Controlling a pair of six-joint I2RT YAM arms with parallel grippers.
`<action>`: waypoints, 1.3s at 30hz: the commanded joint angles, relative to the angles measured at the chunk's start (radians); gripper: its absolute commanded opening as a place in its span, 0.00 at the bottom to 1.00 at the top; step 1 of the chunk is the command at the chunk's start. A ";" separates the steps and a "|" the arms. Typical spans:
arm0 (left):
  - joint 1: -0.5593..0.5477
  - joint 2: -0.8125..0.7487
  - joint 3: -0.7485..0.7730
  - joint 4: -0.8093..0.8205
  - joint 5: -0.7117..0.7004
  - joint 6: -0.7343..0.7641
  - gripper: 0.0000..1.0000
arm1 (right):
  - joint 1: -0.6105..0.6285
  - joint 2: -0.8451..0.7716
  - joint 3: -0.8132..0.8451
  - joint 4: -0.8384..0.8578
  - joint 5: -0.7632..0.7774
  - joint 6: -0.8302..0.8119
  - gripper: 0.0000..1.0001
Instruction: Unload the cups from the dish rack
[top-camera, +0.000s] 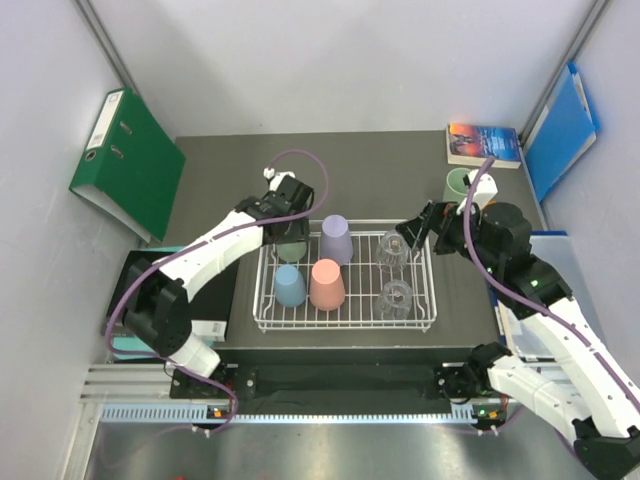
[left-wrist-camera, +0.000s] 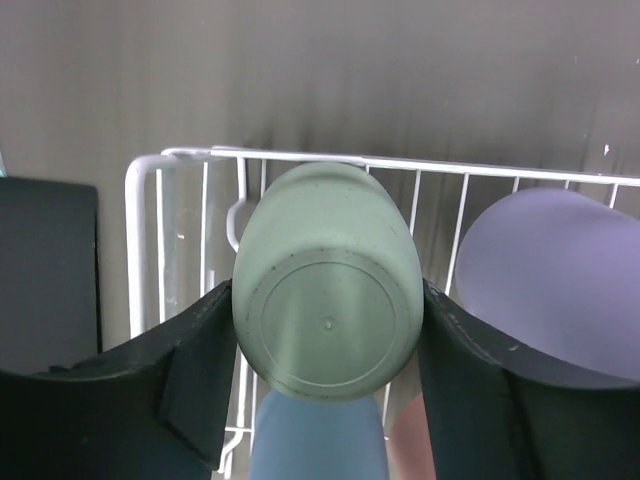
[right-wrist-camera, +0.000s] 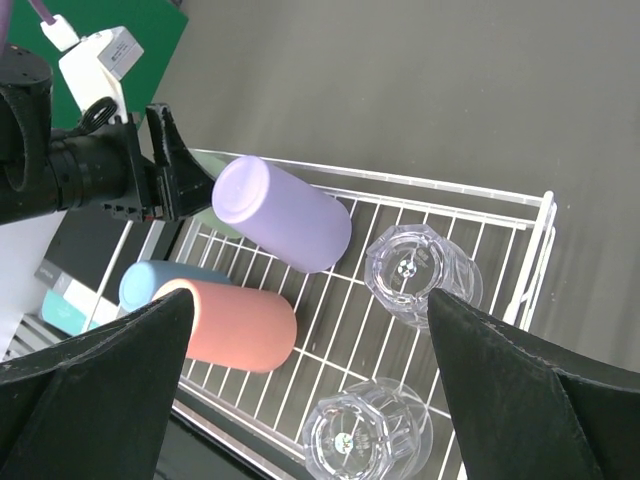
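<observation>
The white wire dish rack (top-camera: 432, 322) holds an upturned green cup (left-wrist-camera: 328, 300) in its far left corner. My left gripper (top-camera: 290, 232) is shut on that cup, its fingers (left-wrist-camera: 205, 350) pressed against both sides. Beside it stand a lilac cup (top-camera: 336, 238), a blue cup (top-camera: 289, 285) and a salmon cup (top-camera: 327, 284), all upside down. Two clear glasses (right-wrist-camera: 420, 272) (right-wrist-camera: 368, 440) stand at the rack's right end. My right gripper (right-wrist-camera: 310, 300) hovers open above the rack's right side, holding nothing.
A pale green cup (top-camera: 458, 184) stands on the table at the back right next to a book (top-camera: 483, 143). A blue folder (top-camera: 560, 130) leans on the right wall, a green binder (top-camera: 128, 165) on the left wall.
</observation>
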 joint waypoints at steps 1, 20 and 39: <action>0.000 -0.014 0.056 0.010 -0.027 0.025 0.02 | 0.010 -0.022 -0.004 0.037 0.009 -0.026 1.00; 0.010 -0.335 0.248 0.185 0.314 -0.048 0.00 | 0.010 0.017 0.011 0.244 -0.072 0.047 1.00; 0.017 -0.349 -0.246 1.109 0.861 -0.568 0.00 | 0.025 0.089 -0.001 0.565 -0.355 0.264 0.95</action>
